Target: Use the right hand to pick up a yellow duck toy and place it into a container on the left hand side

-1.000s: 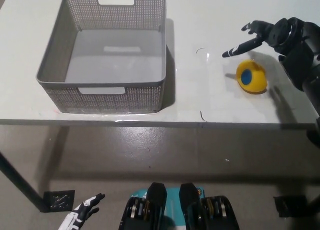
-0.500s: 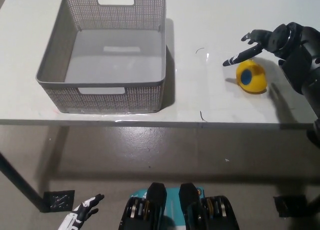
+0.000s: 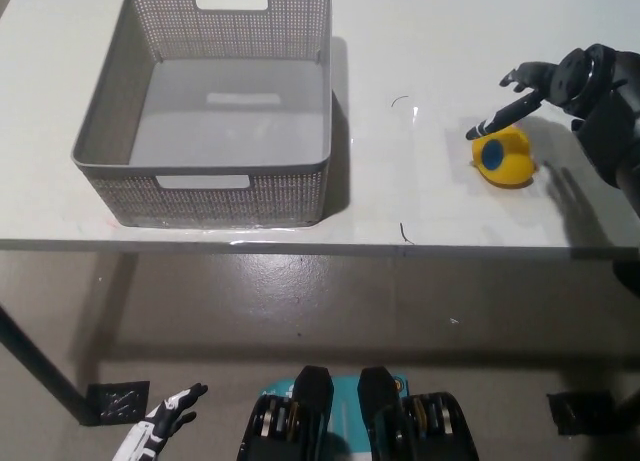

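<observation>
— On the right side of the white surface (image 3: 420,201), what do you see?
— A yellow duck toy (image 3: 504,156) with a blue spot lies there. The black right robot hand (image 3: 540,89) hangs just over its upper edge, fingers spread wide, holding nothing; one extended finger reaches across the toy's top left. Whether it touches, I cannot tell.
— And the container?
— A grey mesh basket (image 3: 212,196) stands on the left part of the surface, well apart from the toy.
— The other hand?
— The white left robot hand (image 3: 165,421) rests low at the bottom left, below the surface edge, fingers apart and holding nothing.
</observation>
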You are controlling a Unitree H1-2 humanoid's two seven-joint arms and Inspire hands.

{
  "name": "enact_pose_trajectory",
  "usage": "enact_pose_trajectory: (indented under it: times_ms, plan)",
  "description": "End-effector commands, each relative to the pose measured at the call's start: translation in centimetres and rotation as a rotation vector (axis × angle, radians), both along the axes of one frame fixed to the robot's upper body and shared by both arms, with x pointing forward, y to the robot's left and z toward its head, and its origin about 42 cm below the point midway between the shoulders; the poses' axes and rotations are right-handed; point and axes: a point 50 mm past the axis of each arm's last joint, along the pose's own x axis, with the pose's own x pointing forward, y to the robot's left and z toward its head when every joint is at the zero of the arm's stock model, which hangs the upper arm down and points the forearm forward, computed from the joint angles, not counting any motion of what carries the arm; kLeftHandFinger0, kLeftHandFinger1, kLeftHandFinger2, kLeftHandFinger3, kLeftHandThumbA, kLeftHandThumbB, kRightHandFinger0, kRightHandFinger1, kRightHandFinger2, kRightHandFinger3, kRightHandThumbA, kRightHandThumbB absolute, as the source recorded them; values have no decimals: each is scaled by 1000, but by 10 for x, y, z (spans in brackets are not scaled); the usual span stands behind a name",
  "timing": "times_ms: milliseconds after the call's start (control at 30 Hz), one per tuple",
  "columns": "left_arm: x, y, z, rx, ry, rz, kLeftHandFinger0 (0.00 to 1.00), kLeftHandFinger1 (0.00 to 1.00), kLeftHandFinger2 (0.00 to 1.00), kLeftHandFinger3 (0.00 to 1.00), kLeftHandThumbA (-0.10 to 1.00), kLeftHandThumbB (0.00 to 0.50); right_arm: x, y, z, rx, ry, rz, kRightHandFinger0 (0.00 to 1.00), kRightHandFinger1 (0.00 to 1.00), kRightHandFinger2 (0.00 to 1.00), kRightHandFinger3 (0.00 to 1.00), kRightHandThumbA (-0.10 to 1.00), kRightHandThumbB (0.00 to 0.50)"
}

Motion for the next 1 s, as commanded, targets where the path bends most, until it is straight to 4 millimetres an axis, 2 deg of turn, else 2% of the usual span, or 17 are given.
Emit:
enact_pose_trajectory:
  times_ms: [0,133,267,633,800,967]
  plan:
    - [4,7,12,6,-71,-2,1000,1000,1000,1000,1000,341,5,-12,31,-44,-40,3,1000,1000,1000,1000,970,471]
    - [6,7,11,-1,-73,-9,1000,1000,1000,1000,1000,348,4,-17,26,-45,-35,-9,1000,1000,1000,1000,978,499]
    - [7,6,12,2,-67,-9,1000,1000,1000,1000,1000,359,3,-20,21,-31,-31,-19,1000,1000,1000,1000,974,492]
    - [12,5,15,7,-78,-15,1000,1000,1000,1000,1000,316,1,-25,9,13,-27,-43,1000,1000,1000,1000,921,500]
    - [14,4,16,1,-79,-19,1000,1000,1000,1000,1000,313,-1,-29,1,-13,-24,-35,1000,1000,1000,1000,960,500]
    - [15,4,16,2,-79,-22,1000,1000,1000,1000,1000,318,-4,-30,-11,11,13,-47,1000,1000,1000,1000,939,500]
